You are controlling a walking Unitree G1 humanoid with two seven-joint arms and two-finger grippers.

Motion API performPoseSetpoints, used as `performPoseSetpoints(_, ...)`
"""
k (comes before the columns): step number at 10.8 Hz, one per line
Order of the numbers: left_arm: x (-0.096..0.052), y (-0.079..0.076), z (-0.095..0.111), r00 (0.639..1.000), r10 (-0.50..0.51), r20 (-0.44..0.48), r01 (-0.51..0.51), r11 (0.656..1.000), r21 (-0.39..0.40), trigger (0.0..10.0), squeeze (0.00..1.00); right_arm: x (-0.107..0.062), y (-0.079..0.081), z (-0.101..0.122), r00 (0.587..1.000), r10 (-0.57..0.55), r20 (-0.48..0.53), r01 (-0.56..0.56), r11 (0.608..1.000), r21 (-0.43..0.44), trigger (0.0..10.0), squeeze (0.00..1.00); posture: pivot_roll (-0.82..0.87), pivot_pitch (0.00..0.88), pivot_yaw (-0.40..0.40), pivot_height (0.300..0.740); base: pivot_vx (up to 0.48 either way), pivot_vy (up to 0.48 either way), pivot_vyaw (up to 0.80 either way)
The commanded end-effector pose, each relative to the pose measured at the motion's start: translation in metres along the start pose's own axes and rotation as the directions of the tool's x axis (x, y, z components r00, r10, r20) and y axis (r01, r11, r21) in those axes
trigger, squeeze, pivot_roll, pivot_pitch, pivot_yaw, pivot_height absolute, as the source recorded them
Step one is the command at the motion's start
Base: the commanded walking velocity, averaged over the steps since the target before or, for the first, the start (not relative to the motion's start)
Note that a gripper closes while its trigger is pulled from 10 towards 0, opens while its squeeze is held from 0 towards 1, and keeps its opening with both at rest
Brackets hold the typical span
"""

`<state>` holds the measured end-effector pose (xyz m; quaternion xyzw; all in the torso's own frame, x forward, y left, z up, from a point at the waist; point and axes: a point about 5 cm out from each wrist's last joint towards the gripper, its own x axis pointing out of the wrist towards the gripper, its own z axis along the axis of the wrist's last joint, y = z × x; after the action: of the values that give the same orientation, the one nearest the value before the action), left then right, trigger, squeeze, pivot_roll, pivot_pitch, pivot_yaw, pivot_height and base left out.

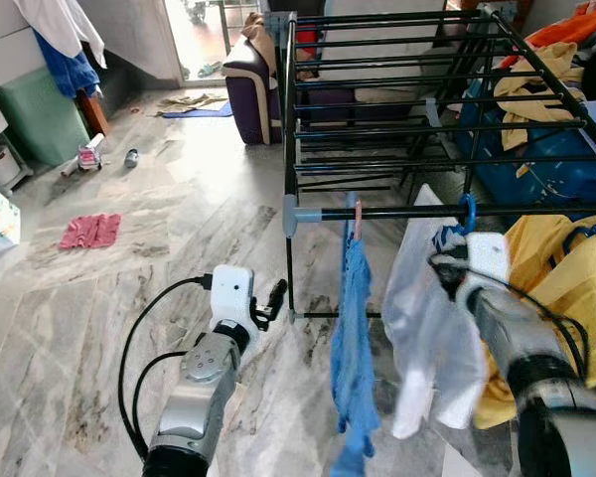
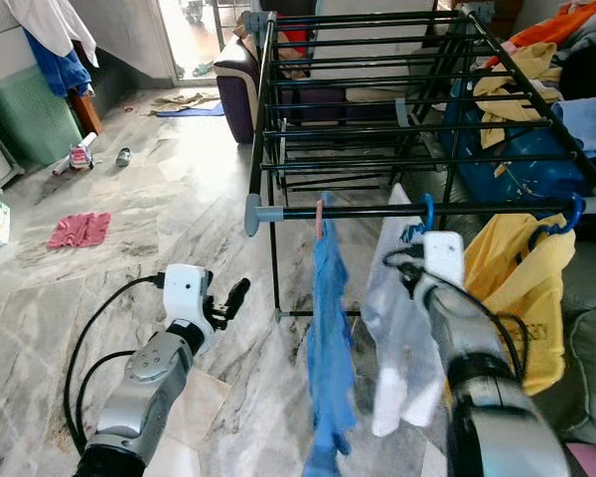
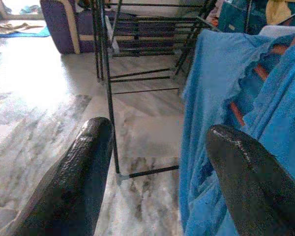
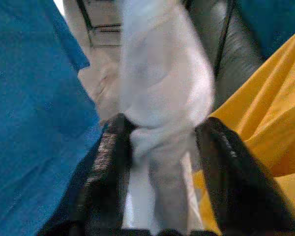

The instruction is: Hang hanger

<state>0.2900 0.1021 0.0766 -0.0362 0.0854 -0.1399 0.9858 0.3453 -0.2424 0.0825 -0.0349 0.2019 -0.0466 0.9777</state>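
Hanger (image 1: 466,213) of blue plastic is hooked over the front rail of the drying rack (image 1: 397,129), its hook upright and curving over the rail; the white garment (image 1: 432,328) it carries hangs straight down, long axis vertical. Most of the hanger's bar is buried in the cloth and behind the right gripper (image 4: 160,147), so its spread along the rail cannot be made out.

The black rack is the biggest thing in front, its parallel rails running away toward a purple sofa (image 1: 250,84). Beyond its right end lie heaped orange, yellow and blue clothes, cut off by the frame edge.

A blue garment (image 1: 353,358) hangs from the same front rail on an orange hanger (image 1: 357,221), just beside the white one on the robot's left. A yellow garment (image 1: 556,288) hangs on the other side, partly behind the right arm.

The right gripper is raised to the white garment just under the rail; in the right wrist view its fingers (image 4: 108,167) are clamped around a bunched fold of the white cloth.

The left gripper (image 1: 268,306) is held low over the marble floor (image 1: 159,219), near the rack's corner leg, its fingers (image 3: 83,172) parted and holding nothing.

A pink rag (image 1: 89,231) lies on the floor well to the left.
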Motion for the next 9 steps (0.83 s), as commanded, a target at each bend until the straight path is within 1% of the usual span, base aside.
performPoseSetpoints(1,-0.006,0.006,0.003,1.000,0.020,0.016,-0.020,1.000,0.023,10.0,0.00,-0.005,-0.004,0.006,0.997,-0.037,0.066,0.037,0.999,0.006,10.0,1.00,0.00,0.000,0.028,0.740,0.000,0.000,0.00)
performPoseSetpoints(2,-0.015,0.017,0.000,0.998,0.069,0.016,-0.069,0.997,0.041,10.0,0.00,-0.016,-0.006,0.006,0.989,-0.043,0.138,0.042,0.999,0.011,10.0,1.00,0.00,0.000,0.031,0.740,0.000,0.000,0.00)
performPoseSetpoints(3,-0.019,0.024,0.000,0.995,0.094,0.021,-0.095,0.995,0.035,10.0,0.00,-0.025,-0.002,0.006,0.980,-0.029,0.196,0.026,1.000,0.017,10.0,1.00,0.00,0.000,0.033,0.740,0.000,0.000,0.00)
performPoseSetpoints(4,-0.024,0.030,0.001,0.994,0.107,0.033,-0.109,0.992,0.066,10.0,0.00,-0.038,0.002,0.003,0.966,-0.015,0.256,0.014,1.000,0.007,10.0,1.00,0.00,0.000,0.035,0.740,0.000,0.000,0.00)
performPoseSetpoints(5,-0.028,0.034,-0.003,0.993,0.119,0.021,-0.120,0.989,0.082,10.0,0.00,-0.054,0.005,-0.001,0.955,-0.015,0.296,0.001,0.999,0.049,10.0,1.00,0.00,0.000,0.035,0.740,0.000,0.000,0.00)
performPoseSetpoints(7,-0.033,0.038,-0.005,0.992,0.129,0.010,-0.129,0.988,0.081,10.0,0.00,-0.076,0.013,-0.009,0.945,-0.009,0.327,-0.017,0.997,0.076,10.0,1.00,-0.01,0.000,0.037,0.740,0.000,0.000,0.00)
performPoseSetpoints(8,-0.034,0.042,-0.006,0.991,0.133,0.001,-0.133,0.988,0.082,10.0,0.00,-0.089,0.023,-0.018,0.945,0.012,0.328,-0.044,0.995,0.092,10.0,1.00,-0.01,0.000,0.037,0.740,0.000,0.000,0.00)
performPoseSetpoints(9,-0.032,0.042,-0.006,0.991,0.132,-0.002,-0.132,0.987,0.087,10.0,0.00,-0.094,0.032,-0.023,0.945,0.027,0.325,-0.064,0.993,0.103,10.0,1.00,-0.01,0.000,0.038,0.740,0.000,0.000,0.00)
